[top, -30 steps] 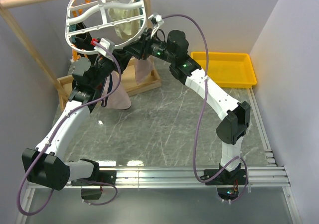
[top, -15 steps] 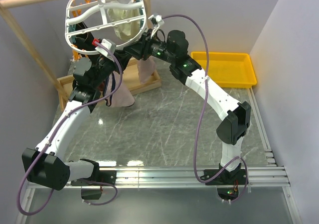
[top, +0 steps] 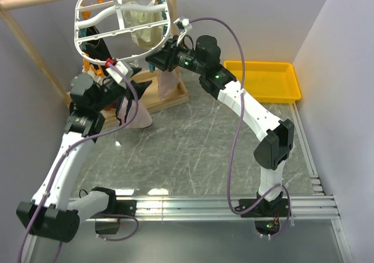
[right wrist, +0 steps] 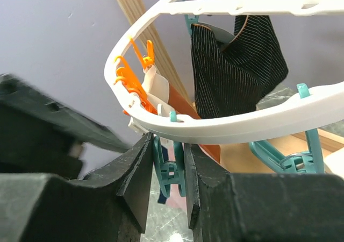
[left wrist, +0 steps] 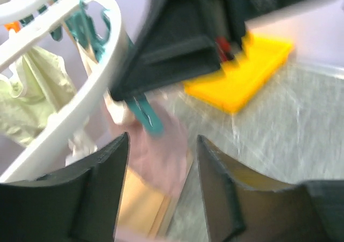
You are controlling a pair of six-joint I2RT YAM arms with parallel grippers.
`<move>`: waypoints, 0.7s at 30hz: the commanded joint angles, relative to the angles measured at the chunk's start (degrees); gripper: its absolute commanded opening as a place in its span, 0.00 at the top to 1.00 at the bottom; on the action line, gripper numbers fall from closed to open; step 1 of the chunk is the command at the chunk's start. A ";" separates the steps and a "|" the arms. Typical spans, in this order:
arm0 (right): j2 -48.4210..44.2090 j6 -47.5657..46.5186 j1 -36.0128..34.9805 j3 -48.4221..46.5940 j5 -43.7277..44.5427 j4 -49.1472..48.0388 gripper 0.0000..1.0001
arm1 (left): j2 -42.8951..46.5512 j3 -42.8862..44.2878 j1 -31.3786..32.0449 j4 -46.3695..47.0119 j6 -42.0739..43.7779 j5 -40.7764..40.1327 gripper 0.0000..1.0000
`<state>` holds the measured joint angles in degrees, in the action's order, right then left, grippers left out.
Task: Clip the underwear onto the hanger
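The top external view looks down from behind the near edge over the grey marbled table [top: 193, 149], with the white plastic oval drying rack [top: 76, 32] far left and the yellow plastic tray [top: 263, 83] far right. The left wrist view, close under the rack's rim, faces right toward the tray. The right wrist view looks up leftward, hard against a teal plastic clothespin [right wrist: 169, 171]. All share the rack.

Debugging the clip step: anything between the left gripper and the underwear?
Nothing visible. The left gripper is open and empty, and the underwear hangs straight ahead of it. The right gripper, closed on the teal clothespin under the hanger, sits above the fabric, not in the gap.
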<state>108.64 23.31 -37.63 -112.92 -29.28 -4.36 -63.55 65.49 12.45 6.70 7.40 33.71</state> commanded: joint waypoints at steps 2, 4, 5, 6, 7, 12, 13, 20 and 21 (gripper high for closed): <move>-2.03 -0.28 1.07 -1.07 0.10 -1.97 1.00 | 6.14 3.14 -2.86 -20.81 20.13 13.55 0.38; -1.85 -0.20 1.07 -1.07 -0.69 -2.23 1.00 | 7.38 3.50 -3.13 -32.11 28.86 15.32 0.36; -1.77 -0.20 1.06 -1.07 -1.04 -2.14 1.00 | 8.43 3.33 -3.13 -35.06 35.69 15.59 0.35; -1.68 -0.20 1.15 -1.07 -1.48 -2.40 1.00 | 8.88 3.15 -3.04 -37.87 39.41 15.59 0.35; -1.68 -0.11 1.24 -1.07 -1.75 -2.41 1.00 | 9.23 3.06 -3.13 -43.47 42.67 15.33 0.35; -2.20 -0.20 1.33 -0.37 -0.26 -2.49 1.00 | 11.87 -1.76 -3.13 -33.20 37.55 10.59 0.39; -2.29 0.33 1.33 -0.02 0.18 -2.67 1.00 | 12.04 -2.64 -2.96 -28.80 32.99 7.97 0.43; -2.91 2.00 1.24 1.48 1.42 -5.13 1.00 | 2.74 1.47 2.48 -5.40 -2.27 -8.48 0.45; -2.73 2.00 1.24 1.22 1.42 -4.96 1.00 | 2.12 1.57 3.71 -2.42 -2.91 -9.88 0.45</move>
<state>108.47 24.53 -37.08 -111.85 -29.95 -5.87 -59.48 64.31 13.28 -8.32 17.98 32.25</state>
